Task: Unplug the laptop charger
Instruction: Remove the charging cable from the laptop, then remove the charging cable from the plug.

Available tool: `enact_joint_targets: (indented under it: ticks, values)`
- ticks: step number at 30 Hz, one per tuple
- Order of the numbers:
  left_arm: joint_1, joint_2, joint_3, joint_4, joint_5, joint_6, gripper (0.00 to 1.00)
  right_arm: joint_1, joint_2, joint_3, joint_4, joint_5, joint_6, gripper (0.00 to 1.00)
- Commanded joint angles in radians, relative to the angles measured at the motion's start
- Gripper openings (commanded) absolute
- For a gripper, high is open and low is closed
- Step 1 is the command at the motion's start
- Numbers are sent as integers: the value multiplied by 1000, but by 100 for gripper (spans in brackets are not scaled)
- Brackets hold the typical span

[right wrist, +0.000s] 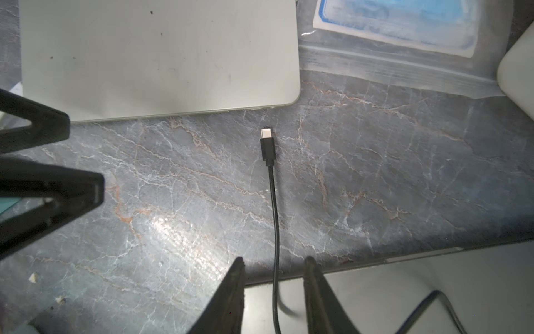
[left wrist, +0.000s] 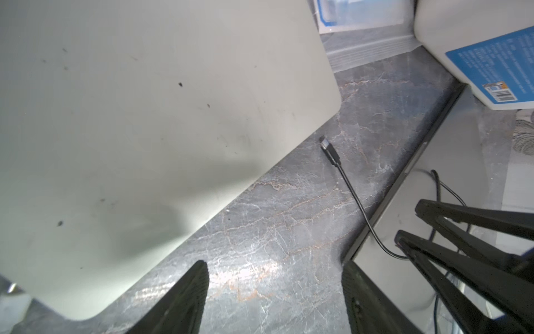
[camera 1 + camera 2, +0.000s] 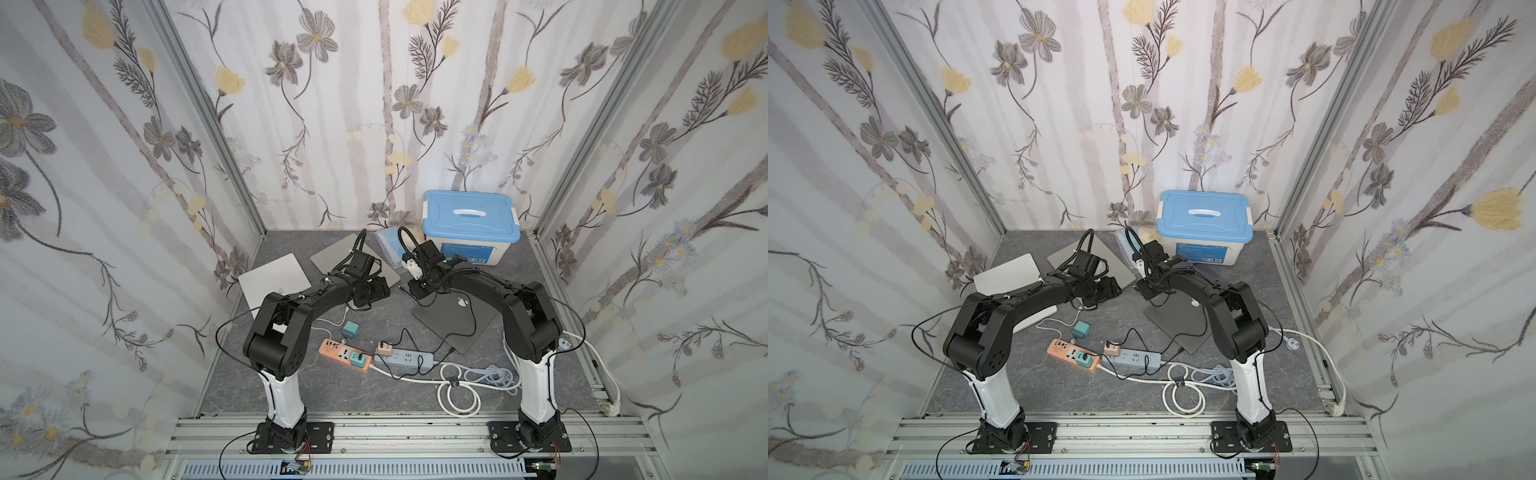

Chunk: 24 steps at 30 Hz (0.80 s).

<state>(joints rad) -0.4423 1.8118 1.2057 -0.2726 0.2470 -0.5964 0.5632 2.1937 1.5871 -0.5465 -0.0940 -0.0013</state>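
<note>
Around me: the silver laptop (image 1: 159,57) lies closed at the far side of the marble table (image 1: 375,173). A clear plastic bag (image 1: 398,52) w/ sth blue inside lies just beside it, and the blue-lidded box (image 3: 471,216) stands by the back wall. The dark grey laptop (image 3: 457,320) sits under my right arm, and the white laptop (image 3: 272,276) is partly under my left. Nearer my bases are an orange power strip (image 3: 345,353), a grey power strip (image 3: 405,357), a teal adapter (image 3: 351,330) and coiled white cords (image 3: 457,399). Nothing blocks the bare strip of table btw the silver and dark grey laptops. The charger plug (image 1: 268,147) lies flat there, its metal tip pointing at the silver laptop's edge, near it but not touching and not in any port. Its black cable (image 1: 276,217) runs back from the plug, passes btw my right fingertips and goes on over the dark grey lid. My right gripper (image 1: 274,258) is partly parted w/ a gap on each side of the cable, so it grips nothing. My left gripper (image 2: 274,263) hangs over the same strip, jaws wide apart, empty, touching nothing.
</note>
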Motion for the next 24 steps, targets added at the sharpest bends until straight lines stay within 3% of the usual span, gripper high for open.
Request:
enact_joint_targets:
  ticks: [1, 5, 11, 17, 21, 24]
  values:
    - [5, -75, -27, -52, -14, 40, 76, 9, -84, -49, 48, -63, -14, 47]
    - [19, -227, -127, -127, -66, 69, 76, 65, -248, -167, 141, -151, -3, 56]
    - [83, -472, -366, -201, -24, 34, 77, 260, -427, -264, 238, -195, -65, 62]
    - [99, -748, -482, -342, -17, -31, 80, 378, -393, -239, 238, -272, -97, 63]
    - [100, -862, -512, -411, -17, -68, 82, 402, -359, -238, 243, -303, -97, 61]
    - [101, -906, -551, -432, 7, -96, 84, 445, -354, -254, 265, -257, -122, 59]
